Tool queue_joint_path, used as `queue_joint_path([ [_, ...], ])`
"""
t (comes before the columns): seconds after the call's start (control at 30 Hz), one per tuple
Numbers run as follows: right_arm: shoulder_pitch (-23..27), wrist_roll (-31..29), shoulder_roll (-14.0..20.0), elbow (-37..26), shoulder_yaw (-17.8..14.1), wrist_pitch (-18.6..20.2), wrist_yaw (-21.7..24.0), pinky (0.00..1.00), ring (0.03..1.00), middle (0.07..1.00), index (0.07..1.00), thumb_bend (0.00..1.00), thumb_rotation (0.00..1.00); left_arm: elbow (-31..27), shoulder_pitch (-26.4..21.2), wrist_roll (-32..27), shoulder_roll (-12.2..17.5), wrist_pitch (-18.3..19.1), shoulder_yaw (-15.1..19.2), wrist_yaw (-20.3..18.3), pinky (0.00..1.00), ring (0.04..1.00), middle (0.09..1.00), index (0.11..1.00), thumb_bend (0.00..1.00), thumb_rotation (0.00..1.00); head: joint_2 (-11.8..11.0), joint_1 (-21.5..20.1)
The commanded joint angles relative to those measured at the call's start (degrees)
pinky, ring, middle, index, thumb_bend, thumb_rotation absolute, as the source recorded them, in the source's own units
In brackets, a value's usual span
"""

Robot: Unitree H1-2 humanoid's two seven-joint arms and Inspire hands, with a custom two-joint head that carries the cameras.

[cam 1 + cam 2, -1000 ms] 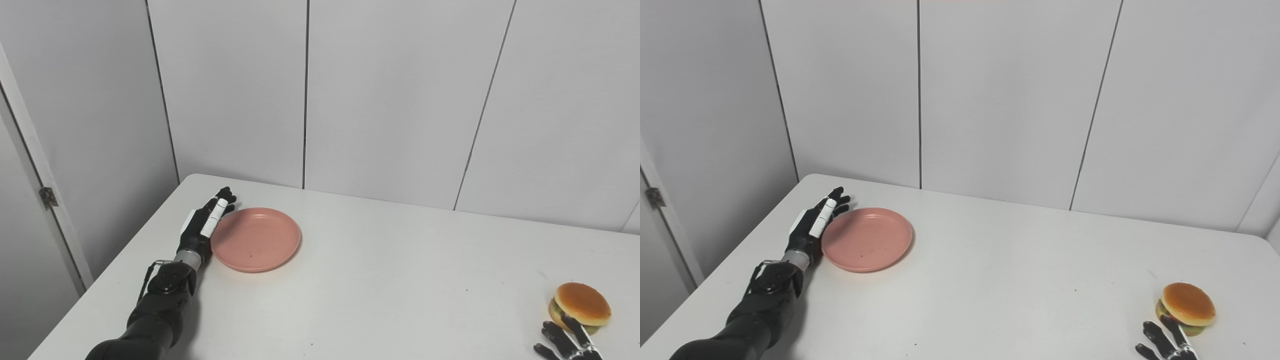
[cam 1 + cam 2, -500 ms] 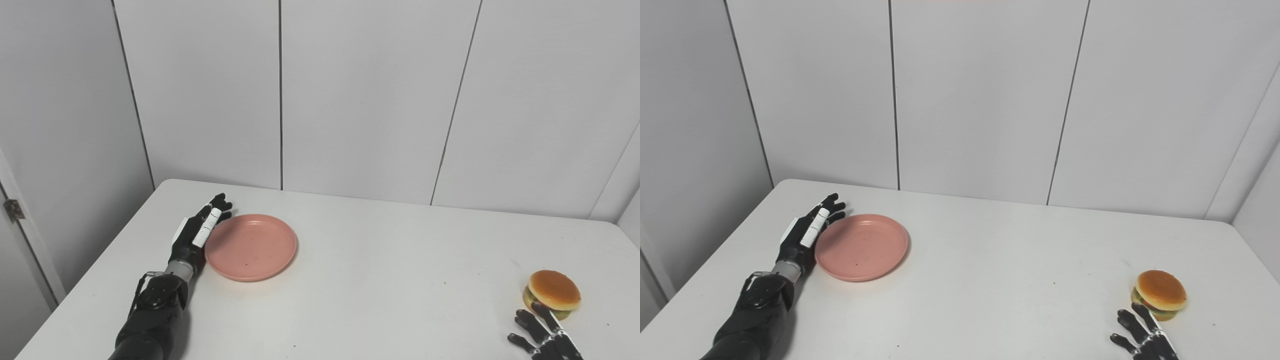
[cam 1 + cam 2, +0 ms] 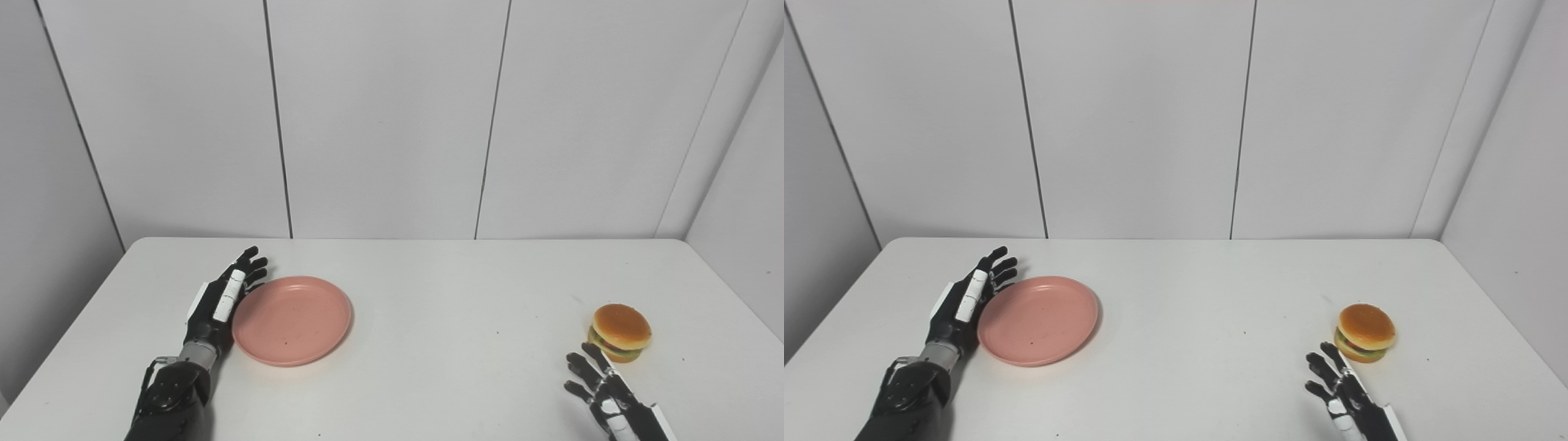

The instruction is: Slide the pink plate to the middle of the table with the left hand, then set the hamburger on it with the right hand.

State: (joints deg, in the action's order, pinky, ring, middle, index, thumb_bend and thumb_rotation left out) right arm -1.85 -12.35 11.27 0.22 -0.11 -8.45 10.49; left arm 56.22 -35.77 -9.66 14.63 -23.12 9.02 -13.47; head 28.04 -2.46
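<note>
A pink plate (image 3: 292, 319) lies flat on the left part of the white table (image 3: 441, 294). My left hand (image 3: 223, 297) is open with its fingers stretched out, and its side rests against the plate's left rim. A hamburger (image 3: 619, 332) sits on the table at the right. My right hand (image 3: 603, 392) is open with fingers spread, just in front of and to the left of the hamburger, apart from it. The same scene shows in the right eye view: plate (image 3: 1038, 320), left hand (image 3: 966, 298), hamburger (image 3: 1364, 332), right hand (image 3: 1344, 392).
The table's far edge meets a white panelled wall (image 3: 392, 116). A side wall (image 3: 741, 202) stands close beyond the table's right edge. Bare table top lies between the plate and the hamburger.
The camera has swung to the right, shifting the whole picture left. The left hand stays against the plate's left rim. More of the right hand shows now, still beside the hamburger.
</note>
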Motion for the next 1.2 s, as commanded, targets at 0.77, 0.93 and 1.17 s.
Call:
queue_joint_path([
  [0.77,-0.6,4.2,-3.6,-2.8,3.3,7.8,-0.7,0.89,0.914,0.887,0.946,0.80,0.80,-10.7,2.8,1.1,-5.7,7.5,-2.7,4.8,0.91,0.898,0.872,0.861,1.00,0.86,2.4,-5.8],
  [0.93,-0.5,4.4,-3.6,-3.0,3.4,7.9,-0.6,0.89,0.915,0.888,0.953,0.80,0.80,-14.4,4.0,1.8,-7.3,10.3,-3.3,5.7,0.93,0.894,0.859,0.863,1.00,0.88,3.0,-6.3],
  [1.17,-0.3,4.3,-4.2,-3.0,3.3,8.0,-1.0,0.87,0.907,0.874,0.938,0.80,0.78,-16.9,4.3,1.2,-8.8,12.2,-3.9,6.0,0.99,0.911,0.869,0.863,1.00,0.88,3.2,-7.1],
])
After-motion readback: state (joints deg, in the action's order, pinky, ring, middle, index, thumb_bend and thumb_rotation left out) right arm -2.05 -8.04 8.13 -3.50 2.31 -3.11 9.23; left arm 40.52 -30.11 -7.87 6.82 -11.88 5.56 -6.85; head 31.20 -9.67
